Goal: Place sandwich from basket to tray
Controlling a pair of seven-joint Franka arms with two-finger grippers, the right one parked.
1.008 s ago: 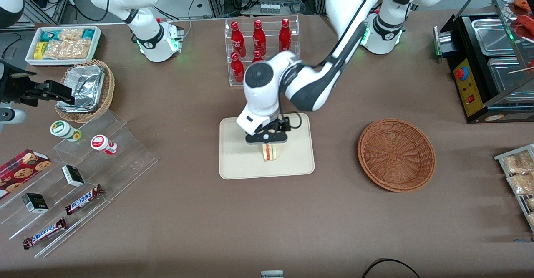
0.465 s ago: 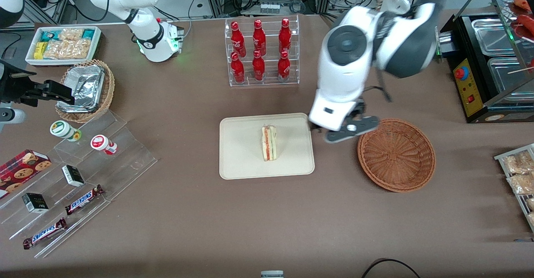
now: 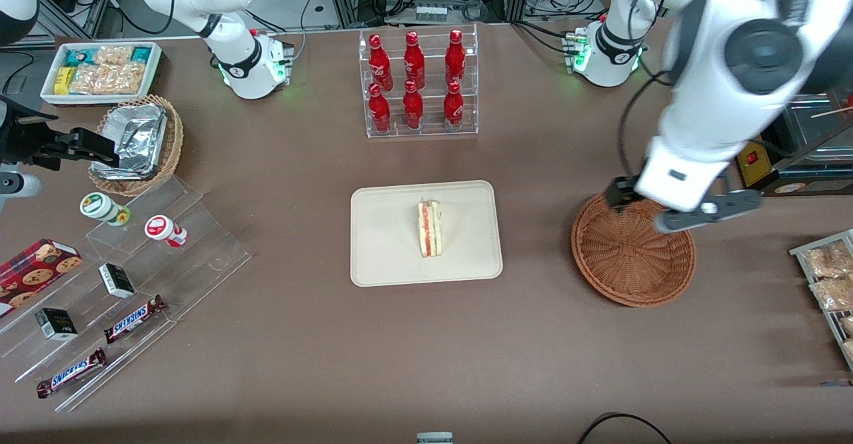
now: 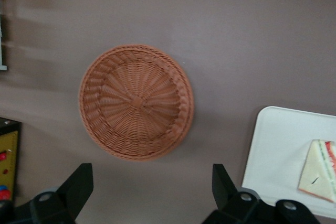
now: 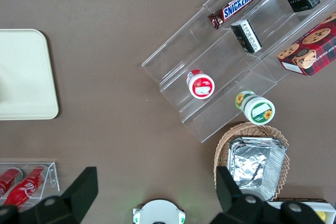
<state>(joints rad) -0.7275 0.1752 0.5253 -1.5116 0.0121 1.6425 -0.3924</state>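
The sandwich (image 3: 430,229) lies on the tray (image 3: 386,257) at the middle of the front view, its red, orange and green filling edge turned up. It sits a little toward the working arm's side of the tray's centre, with bare cream surface all around it.

The basket (image 3: 633,257) sits at the centre right of that frame, well apart from the tray, with nothing in it (the wrist camera shows only its woven spokes). The gripper (image 3: 680,211) hangs above the basket's upper rim, high off the table, its 2 fingers (image 4: 79,184) spread wide and holding nothing. In the left wrist view the basket (image 4: 136,103) fills the space between the fingers, and a corner of the tray (image 4: 273,150) carries the sandwich (image 4: 317,169) at the frame's edge.

In the upper middle of the front view a clear rack of 6 red bottles (image 3: 416,84) stands farther from the camera than the tray. At the left of the frame is a lighter wicker basket with foil containers (image 3: 136,141).
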